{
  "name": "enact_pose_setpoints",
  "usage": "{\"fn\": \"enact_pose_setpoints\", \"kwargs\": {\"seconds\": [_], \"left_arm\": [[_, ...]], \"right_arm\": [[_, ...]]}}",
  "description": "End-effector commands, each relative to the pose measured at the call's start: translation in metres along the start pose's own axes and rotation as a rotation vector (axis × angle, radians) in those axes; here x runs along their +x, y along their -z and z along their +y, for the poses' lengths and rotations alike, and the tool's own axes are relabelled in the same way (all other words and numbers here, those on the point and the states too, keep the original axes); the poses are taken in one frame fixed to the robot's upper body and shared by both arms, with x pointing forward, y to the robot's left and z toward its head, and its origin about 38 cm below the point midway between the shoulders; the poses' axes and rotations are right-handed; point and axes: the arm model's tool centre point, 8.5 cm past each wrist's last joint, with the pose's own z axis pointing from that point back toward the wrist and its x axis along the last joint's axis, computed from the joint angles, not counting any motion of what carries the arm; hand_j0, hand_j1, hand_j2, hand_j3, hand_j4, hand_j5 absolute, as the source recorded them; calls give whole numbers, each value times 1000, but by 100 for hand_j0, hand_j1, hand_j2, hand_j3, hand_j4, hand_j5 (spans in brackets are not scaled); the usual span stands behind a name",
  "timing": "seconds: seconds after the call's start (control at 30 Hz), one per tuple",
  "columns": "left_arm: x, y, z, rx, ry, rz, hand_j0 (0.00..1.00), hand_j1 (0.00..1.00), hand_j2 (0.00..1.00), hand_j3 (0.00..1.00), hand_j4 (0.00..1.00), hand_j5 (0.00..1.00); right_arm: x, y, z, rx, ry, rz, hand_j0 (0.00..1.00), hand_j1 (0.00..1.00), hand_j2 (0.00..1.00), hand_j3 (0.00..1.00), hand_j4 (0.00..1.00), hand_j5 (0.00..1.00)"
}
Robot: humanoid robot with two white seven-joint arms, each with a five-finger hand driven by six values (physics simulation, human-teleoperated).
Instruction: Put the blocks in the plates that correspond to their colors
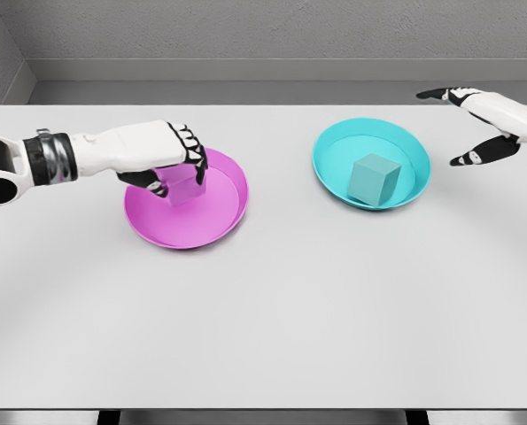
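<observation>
1. Magenta block (183, 187) sits inside the magenta plate (223, 208), toward its left half, partly hidden by the left hand (176, 159).
2. Its fingers curl down over the block's top and sides, grasping it (the thumb shows dark at the lower left of the block).
3. Whether the block rests on the plate's floor or is held just above it cannot be told.
4. Teal block (374, 178) lies in the teal plate (334, 146), near the middle, tilted slightly, with nothing touching it.
5. Right hand (484, 124) hovers beside the teal plate's right rim, apart from it, fingers spread wide and holding nothing.
6. Both plates stand side by side on the white table (263, 328), well apart from each other.
</observation>
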Motion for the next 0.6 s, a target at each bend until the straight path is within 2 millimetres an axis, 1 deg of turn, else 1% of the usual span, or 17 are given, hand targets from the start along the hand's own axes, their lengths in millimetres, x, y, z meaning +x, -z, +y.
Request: {"fn": "enact_pose_setpoints", "kwargs": {"seconds": [0.0, 0.03, 0.17, 0.23, 0.27, 0.3, 0.33, 0.37, 0.4, 0.43, 0.47, 0.5, 0.57], "left_arm": [[0, 3, 0, 9, -14, -3, 95, 95, 95, 95, 95, 95], [0, 2, 1, 11, -14, -3, 100, 100, 100, 100, 100, 100], [-2, -1, 2, 14, -13, 5, 100, 100, 100, 100, 100, 100], [-3, -3, 5, 26, -23, 3, 100, 100, 100, 100, 100, 100], [-2, -6, 6, 43, -42, -6, 100, 100, 100, 100, 100, 100], [-6, -19, 5, 54, -81, 1, 100, 100, 100, 100, 100, 100], [-14, -42, 5, 78, -148, 19, 100, 100, 100, 100, 100, 100], [-22, -71, -8, 48, -181, 70, 100, 100, 100, 100, 100, 100], [-27, -88, -17, 24, -196, 104, 100, 100, 100, 100, 100, 100], [-34, -108, -19, 18, -217, 143, 100, 100, 100, 100, 100, 100], [-37, -130, -27, 2, -253, 176, 100, 100, 100, 100, 100, 100], [-40, -145, -28, 0, -270, 204, 100, 100, 100, 100, 100, 100], [-51, -160, -36, -1, -293, 258, 100, 100, 100, 100, 100, 100]], "right_arm": [[-1, -2, -2, 0, -6, 7, 100, 100, 100, 100, 100, 100], [-1, -2, -2, 2, -11, 11, 100, 100, 100, 100, 100, 100], [0, -1, -3, 5, -18, 8, 100, 100, 100, 100, 100, 100], [-3, -7, -6, 16, -41, 30, 100, 100, 100, 100, 100, 100], [-3, -7, -6, 20, -45, 33, 100, 100, 100, 100, 100, 100], [-4, -7, -6, 32, -61, 43, 100, 100, 100, 100, 100, 100], [-4, -7, -7, 36, -73, 49, 100, 100, 100, 100, 100, 100], [-4, -7, -7, 36, -73, 49, 100, 100, 100, 100, 100, 100], [-5, -8, -8, 35, -74, 50, 100, 100, 100, 100, 100, 100], [-7, -12, -10, 39, -80, 60, 100, 100, 100, 100, 100, 100], [-8, -13, -10, 39, -81, 63, 100, 100, 100, 100, 100, 100], [-10, -17, -13, 44, -90, 75, 100, 100, 100, 100, 100, 100], [-10, -19, -17, 40, -98, 77, 100, 100, 100, 100, 100, 100]]}}
